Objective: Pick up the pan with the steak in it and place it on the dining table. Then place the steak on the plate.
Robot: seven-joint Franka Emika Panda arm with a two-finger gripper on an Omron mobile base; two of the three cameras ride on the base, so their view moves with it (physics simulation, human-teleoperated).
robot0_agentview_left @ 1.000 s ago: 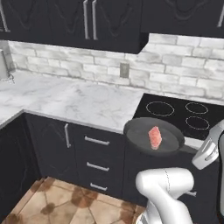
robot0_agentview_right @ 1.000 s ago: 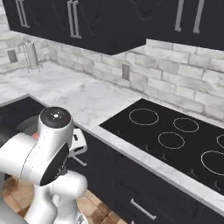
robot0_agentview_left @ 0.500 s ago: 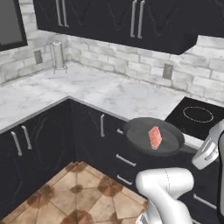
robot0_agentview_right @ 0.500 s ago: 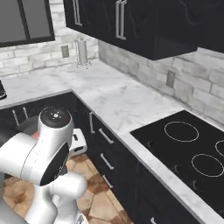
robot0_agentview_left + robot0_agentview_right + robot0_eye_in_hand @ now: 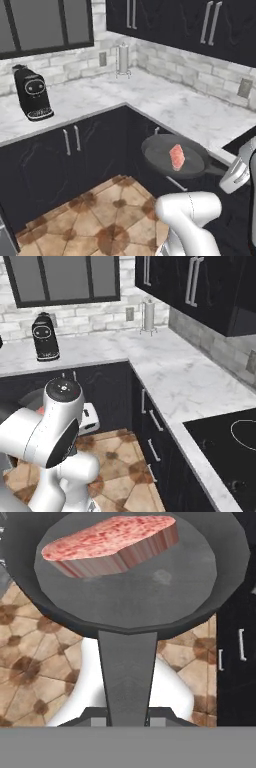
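Note:
The dark round pan (image 5: pixel 174 158) hangs level in the air over the floor, in front of the dark corner cabinets. The pinkish-red steak (image 5: pixel 177 156) lies inside it. My gripper (image 5: pixel 231 175) is shut on the end of the pan's long handle (image 5: pixel 215 170). In the hand view the handle (image 5: pixel 126 672) runs straight up from my gripper (image 5: pixel 127 716) to the pan (image 5: pixel 150 592), with the steak (image 5: pixel 107 544) resting on its far half. The dining table and the plate are out of view.
An L-shaped marble wall counter (image 5: pixel 190 107) wraps the corner, carrying a black coffee machine (image 5: pixel 33 94) and a paper towel holder (image 5: pixel 123 61). The black cooktop (image 5: pixel 230 451) is at the right. Brown tiled floor (image 5: pixel 100 220) lies open below the pan.
The whole picture has shifted, so the camera has moved: the cooktop has slid off to the right and the corner counter with the coffee machine has come in. The pan stays held with the steak inside.

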